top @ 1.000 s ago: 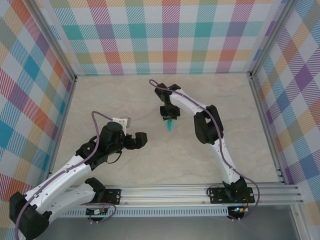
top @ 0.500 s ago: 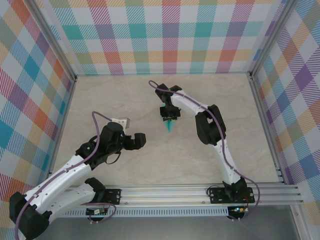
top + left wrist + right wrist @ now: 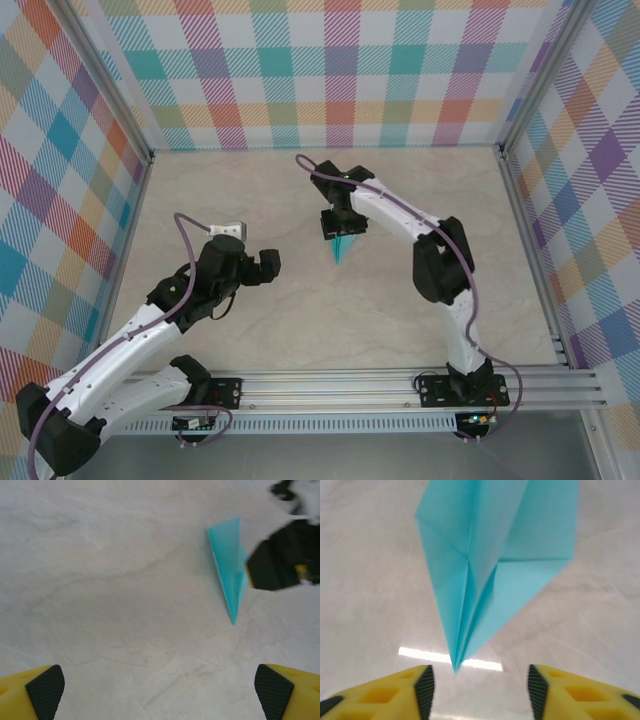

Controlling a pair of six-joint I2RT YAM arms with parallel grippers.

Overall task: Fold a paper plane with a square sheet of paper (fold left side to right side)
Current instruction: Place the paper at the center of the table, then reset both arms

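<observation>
**Item 1, surface.** Am working over a tabletop (image 3: pixel 250 190): pale beige w/ marble veining. A bright strip of glare (image 3: pixel 450 653) is showing on it in the R wrist view.

**Item 2, room.** Plaid walls (image 3: pixel 330 80) (teal, orange, purple, pink checks) are closing in the far side and both flanks. A silver metal rail (image 3: pixel 350 385) is running along the near edge, w/ both my arm bases sitting on it.

**Item 3, paper plane** (image 3: pixel 340 250) (image 3: pixel 227 570) (image 3: pixel 485 570). Light turquoise, slim folded dart.
- Is sitting approx mid-table, a little far of centre, on my R arm's side, well apart from the L gripper (image 3: pixel 268 265) (image 3: pixel 160 690).
- Long axis is running far-to-near in the top view.
- Sharp tip is pointing toward the rail, and the wider end is lying under the R gripper (image 3: pixel 342 225) (image 3: pixel 480 690).
- Can't tell whether it's lying flat or propped on a fold.

**Item 4, R gripper.** Am hanging it over the plane's wider end, jaws standing partway apart. The paper is sitting on the tabletop below my yellow fingers (image 3: pixel 380 697), touching neither pad as far as I can see. Am gripping nothing.

**Item 5, L gripper.** Jaws are spread fully wide and are holding nothing, w/ only tabletop btwn the pads (image 3: pixel 45 690). Is facing the plane from the left.
</observation>
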